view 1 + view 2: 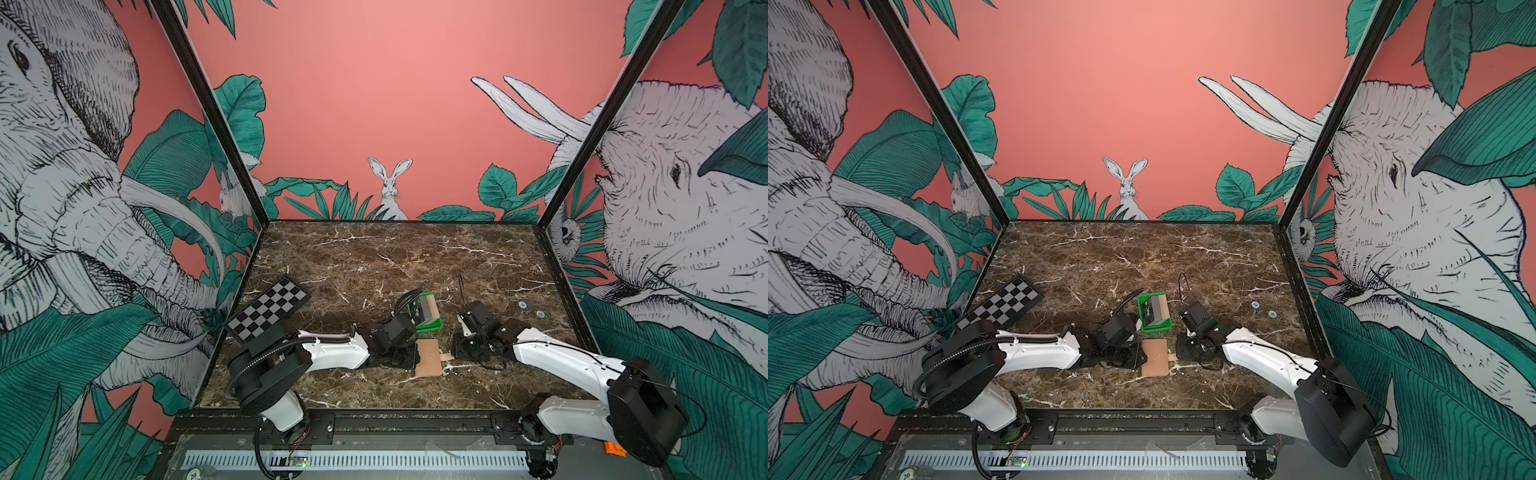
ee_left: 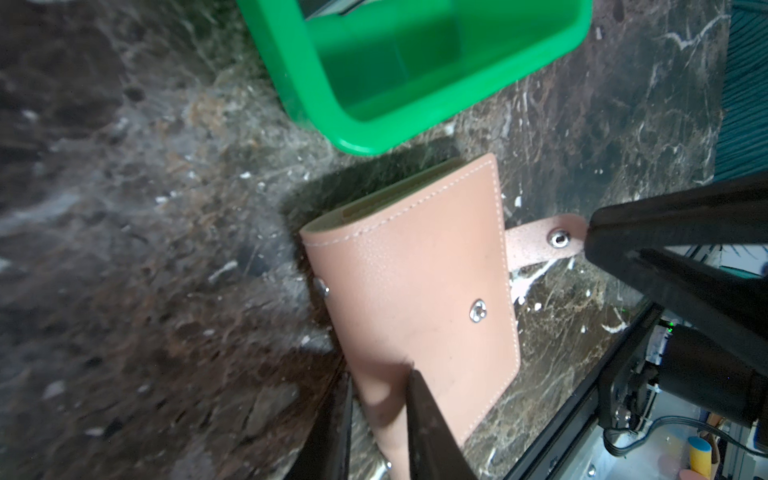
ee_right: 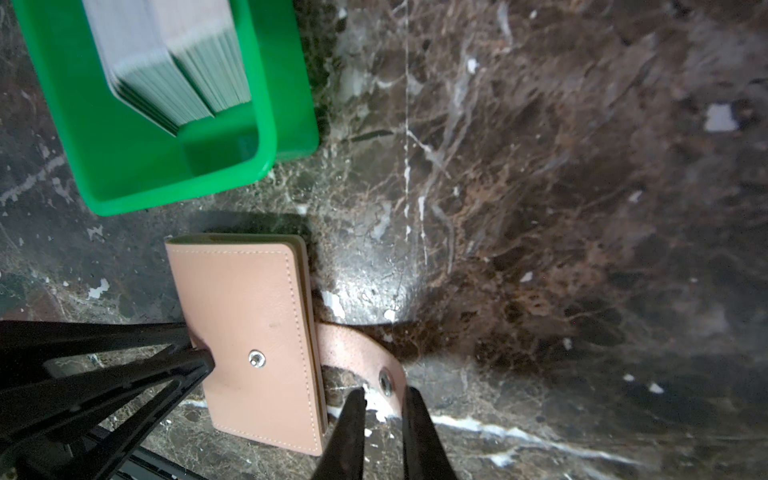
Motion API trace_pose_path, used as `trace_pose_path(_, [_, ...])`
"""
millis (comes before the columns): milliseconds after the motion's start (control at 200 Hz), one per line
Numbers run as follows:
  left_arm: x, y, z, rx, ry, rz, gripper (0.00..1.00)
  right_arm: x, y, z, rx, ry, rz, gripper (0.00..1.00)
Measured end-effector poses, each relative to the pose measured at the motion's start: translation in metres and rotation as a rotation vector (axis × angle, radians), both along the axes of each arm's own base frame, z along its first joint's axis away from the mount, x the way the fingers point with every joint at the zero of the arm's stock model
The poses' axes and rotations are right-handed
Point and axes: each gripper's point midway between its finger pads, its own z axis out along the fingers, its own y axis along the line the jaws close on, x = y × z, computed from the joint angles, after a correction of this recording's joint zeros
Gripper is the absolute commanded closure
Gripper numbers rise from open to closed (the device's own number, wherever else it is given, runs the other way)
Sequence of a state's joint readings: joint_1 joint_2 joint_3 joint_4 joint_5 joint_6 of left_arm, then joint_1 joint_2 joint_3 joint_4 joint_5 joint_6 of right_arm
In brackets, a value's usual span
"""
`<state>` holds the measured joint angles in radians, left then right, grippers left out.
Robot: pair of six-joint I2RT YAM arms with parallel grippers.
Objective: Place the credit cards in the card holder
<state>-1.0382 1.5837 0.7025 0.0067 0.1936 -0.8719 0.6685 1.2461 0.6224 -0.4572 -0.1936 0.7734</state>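
Tan leather card holder (image 2: 415, 270) tight in left pincer (image 2: 378, 374), strap (image 3: 357, 353) tight in right pincer (image 3: 384, 392)

card holder (image 1: 428, 359) closed (strap undone); credit cards (image 1: 424, 309) stacked in tray (image 1: 428, 329)

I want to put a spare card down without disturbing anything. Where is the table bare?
Bare: the far marble table between the green tray and the back wall, and the near strip between the card holder and the front rail. Crowded: the middle, where the left gripper and right gripper meet at the card holder, in front of the tray.
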Motion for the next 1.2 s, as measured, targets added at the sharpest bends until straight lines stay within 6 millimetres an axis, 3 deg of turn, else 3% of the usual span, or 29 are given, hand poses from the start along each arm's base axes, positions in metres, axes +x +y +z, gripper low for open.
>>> trace_pose_path(695, [0.0,0.0,0.0,-0.003,0.0,0.002,0.75,-0.002,-0.012,-0.012,-0.019,0.022,-0.041,0.81])
trace_pose_path(1200, [-0.001,0.0,0.0,-0.006,0.005,0.003,0.76,-0.003,-0.004,-0.012,0.063,0.028,-0.061,0.88])
